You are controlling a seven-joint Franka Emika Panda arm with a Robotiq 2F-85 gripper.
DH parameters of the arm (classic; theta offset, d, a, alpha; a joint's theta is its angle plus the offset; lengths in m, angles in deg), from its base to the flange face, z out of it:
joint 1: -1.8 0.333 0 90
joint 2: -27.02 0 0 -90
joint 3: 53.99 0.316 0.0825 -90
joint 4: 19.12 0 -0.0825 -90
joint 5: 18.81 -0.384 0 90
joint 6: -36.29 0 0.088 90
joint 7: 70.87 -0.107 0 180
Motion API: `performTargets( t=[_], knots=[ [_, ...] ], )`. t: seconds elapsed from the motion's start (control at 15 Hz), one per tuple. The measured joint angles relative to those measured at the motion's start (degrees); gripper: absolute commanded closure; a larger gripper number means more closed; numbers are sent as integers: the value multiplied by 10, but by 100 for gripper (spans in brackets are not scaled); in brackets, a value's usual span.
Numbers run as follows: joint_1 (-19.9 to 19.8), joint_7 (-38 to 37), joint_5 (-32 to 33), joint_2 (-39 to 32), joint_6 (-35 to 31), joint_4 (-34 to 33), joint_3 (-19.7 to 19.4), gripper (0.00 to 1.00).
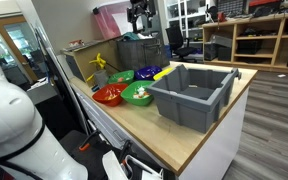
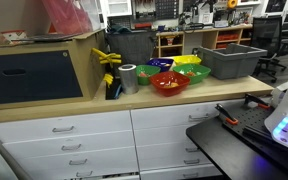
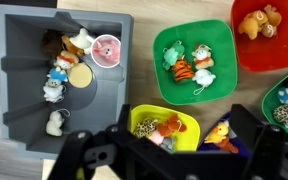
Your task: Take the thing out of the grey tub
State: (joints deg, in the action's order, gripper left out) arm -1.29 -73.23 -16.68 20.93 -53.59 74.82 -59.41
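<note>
The grey tub [image 3: 109, 100] fills the left of the wrist view and holds several small plush toys along its left side and across its top, among them a pink round one [image 3: 106, 48] and a white one [image 3: 54, 123], plus a flat tan disc. The tub stands at the table's end in both exterior views [image 1: 189, 108] [image 2: 232, 64]. My gripper [image 3: 184, 125] is open and empty. It hangs high above the yellow bowl [image 3: 154, 118] and the blue bowl [image 3: 232, 142], to the right of the tub. The gripper shows at the top of the first exterior view.
A green bowl [image 3: 189, 85], a red bowl [image 3: 274, 50] and another green bowl [image 3: 284, 100] hold toys beside the tub. The bowls cluster on the wooden table [image 1: 199, 140] [image 2: 169, 82]. A metal can [image 2: 129, 78] and a yellow-black tool [image 2: 109, 60] stand by a cabinet.
</note>
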Motion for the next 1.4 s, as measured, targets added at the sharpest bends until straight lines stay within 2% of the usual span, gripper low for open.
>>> performTargets(
  t=[0.6,1.4],
  knots=[
    [-22,88,19,172,-6,101,-11,0],
    [-21,90,20,362,-14,313,-11,0]
  ],
)
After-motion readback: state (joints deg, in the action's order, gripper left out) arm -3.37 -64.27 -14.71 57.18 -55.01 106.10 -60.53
